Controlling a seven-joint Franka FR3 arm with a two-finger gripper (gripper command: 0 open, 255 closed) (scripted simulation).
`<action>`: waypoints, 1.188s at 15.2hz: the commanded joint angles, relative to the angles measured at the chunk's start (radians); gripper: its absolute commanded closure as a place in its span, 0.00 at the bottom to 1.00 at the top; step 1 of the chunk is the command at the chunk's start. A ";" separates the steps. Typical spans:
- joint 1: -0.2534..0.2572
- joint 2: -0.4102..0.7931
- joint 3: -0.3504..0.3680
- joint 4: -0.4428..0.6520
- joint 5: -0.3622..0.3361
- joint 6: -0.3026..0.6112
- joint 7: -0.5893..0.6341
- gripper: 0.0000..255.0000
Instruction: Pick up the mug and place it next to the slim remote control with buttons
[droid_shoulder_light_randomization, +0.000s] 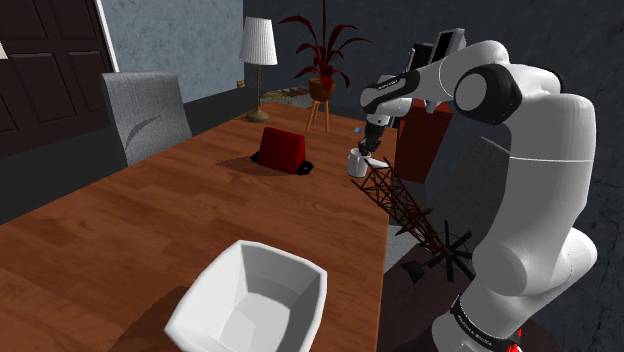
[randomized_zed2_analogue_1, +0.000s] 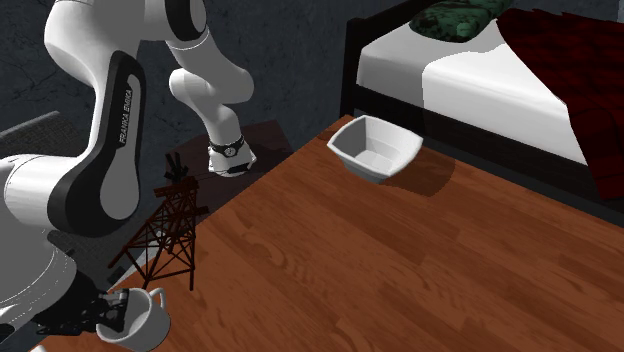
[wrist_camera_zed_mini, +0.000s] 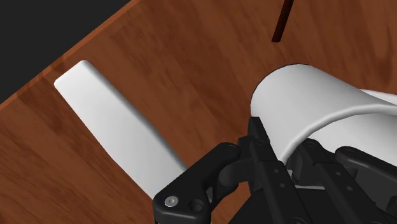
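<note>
The tool (droid_shoulder_light_randomization: 370, 150) is closed on the white mug (droid_shoulder_light_randomization: 357, 163), with its fingers clamping the mug's wall at the rim. The mug is at the edge of the wooden table (droid_shoulder_light_randomization: 150, 220), on the shoulder view's right, beside a dark lattice tower (droid_shoulder_light_randomization: 400, 200). A slim, plain white remote (wrist_camera_zed_mini: 114, 127) lies flat on the table near the mug. A white bowl (droid_shoulder_light_randomization: 250, 300) sits well apart.

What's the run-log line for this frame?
tool: shut on white mug | remote: slim flat white slab beside mug | surface: brown wooden table | release: not yet
</note>
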 joint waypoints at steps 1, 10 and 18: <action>0.000 0.000 0.000 0.000 0.000 0.000 0.000 1.00; -0.003 -0.034 -0.004 0.054 -0.007 -0.087 0.005 0.00; -0.003 -0.041 -0.005 0.070 -0.008 -0.110 0.006 0.00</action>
